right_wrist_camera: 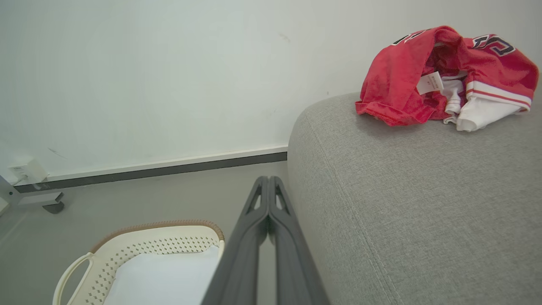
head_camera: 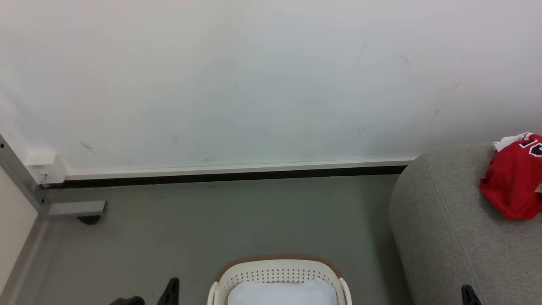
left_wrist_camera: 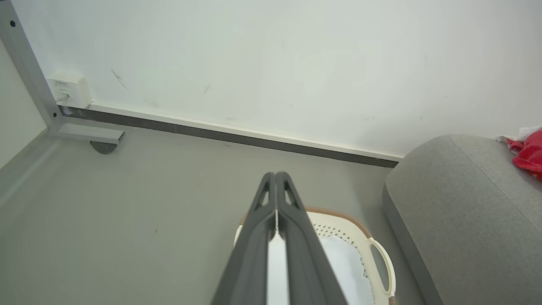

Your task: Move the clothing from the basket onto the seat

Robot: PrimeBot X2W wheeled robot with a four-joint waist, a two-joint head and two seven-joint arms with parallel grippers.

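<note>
The clothing (right_wrist_camera: 402, 80), a red jersey with black numbers and a white fabric part, lies crumpled on the grey seat (right_wrist_camera: 402, 190), near its rounded end by the wall. It also shows at the right edge of the head view as clothing (head_camera: 512, 182) on the seat (head_camera: 444, 228). The cream basket (head_camera: 279, 273) with a brown rim stands on the floor left of the seat. My left gripper (left_wrist_camera: 275, 174) is shut and empty to the left of the basket (left_wrist_camera: 360, 228). Beside the seat's edge my right gripper (right_wrist_camera: 268, 178) is shut and empty, well short of the jersey.
A pale white fabric (right_wrist_camera: 165, 275) lies flat in the basket. Behind runs a white wall with a dark skirting strip (head_camera: 228, 174). A grey metal frame foot (head_camera: 76, 209) and a white socket box (head_camera: 44, 167) sit at the left. Grey floor lies between basket and wall.
</note>
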